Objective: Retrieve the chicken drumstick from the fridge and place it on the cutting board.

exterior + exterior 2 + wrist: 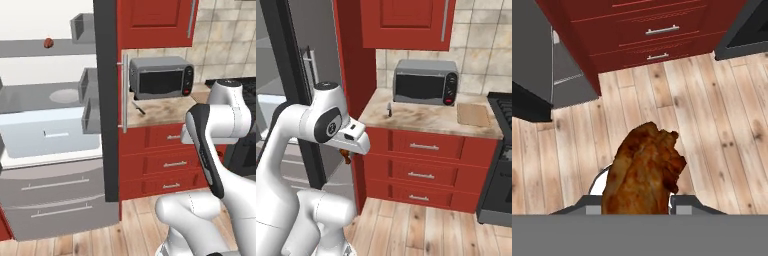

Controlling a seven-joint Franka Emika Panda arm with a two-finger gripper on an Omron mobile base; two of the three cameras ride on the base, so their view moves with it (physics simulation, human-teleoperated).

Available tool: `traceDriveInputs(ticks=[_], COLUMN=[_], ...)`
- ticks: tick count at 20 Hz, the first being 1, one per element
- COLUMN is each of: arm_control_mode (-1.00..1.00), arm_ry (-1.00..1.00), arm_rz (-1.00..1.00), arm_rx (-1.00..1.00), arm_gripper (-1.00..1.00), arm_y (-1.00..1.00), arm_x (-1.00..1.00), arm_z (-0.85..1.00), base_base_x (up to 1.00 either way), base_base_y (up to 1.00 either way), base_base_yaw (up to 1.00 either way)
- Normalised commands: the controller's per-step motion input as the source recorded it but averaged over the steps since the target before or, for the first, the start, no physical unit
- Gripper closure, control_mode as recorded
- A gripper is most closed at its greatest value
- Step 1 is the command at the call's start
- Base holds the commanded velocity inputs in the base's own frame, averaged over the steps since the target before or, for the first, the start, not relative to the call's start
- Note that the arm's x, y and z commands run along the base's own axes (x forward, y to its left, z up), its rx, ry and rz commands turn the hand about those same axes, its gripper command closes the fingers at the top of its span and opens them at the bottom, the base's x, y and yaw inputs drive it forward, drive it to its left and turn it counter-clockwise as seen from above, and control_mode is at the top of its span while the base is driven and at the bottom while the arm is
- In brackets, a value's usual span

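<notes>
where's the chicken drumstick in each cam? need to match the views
Left base view: I can't pick it out here; the arm's own links cover the hand.
Right base view: chicken drumstick pokes out below the gripper, left of centre, in front of the red cabinet side.
Hand view: bottom centre, chicken drumstick clamped between the finger tips, above the wood floor.
Shared landmark: the red drawers under the counter.

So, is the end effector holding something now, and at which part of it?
Yes. The end effector is shut on the chicken drumstick. It grips one end, the one at the bottom of the hand view, and the rest sticks out past the fingertips, above the wooden floor.
</notes>
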Motion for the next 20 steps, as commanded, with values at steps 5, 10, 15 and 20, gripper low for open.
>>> traceDriveInputs(ticks=[5,10,15,20], arm_control_mode=[1.0,1.0,1.0,1.0], arm_ry=[0.0,0.0,0.0,0.0], arm_rz=[0.0,0.0,0.0,0.0], arm_rx=[0.0,0.0,0.0,0.0], arm_gripper=[1.0,1.0,1.0,1.0], arm_y=[0.0,0.0,0.0,0.0], arm_x=[0.0,0.0,0.0,0.0], arm_z=[0.0,0.0,0.0,0.0], base_base_x=[0.37,0.51,0.4,0.4], base_base_y=[-0.3,-0.47,-0.7,-0.78], base_base_yaw=[0.01,0.05,0.03,0.0])
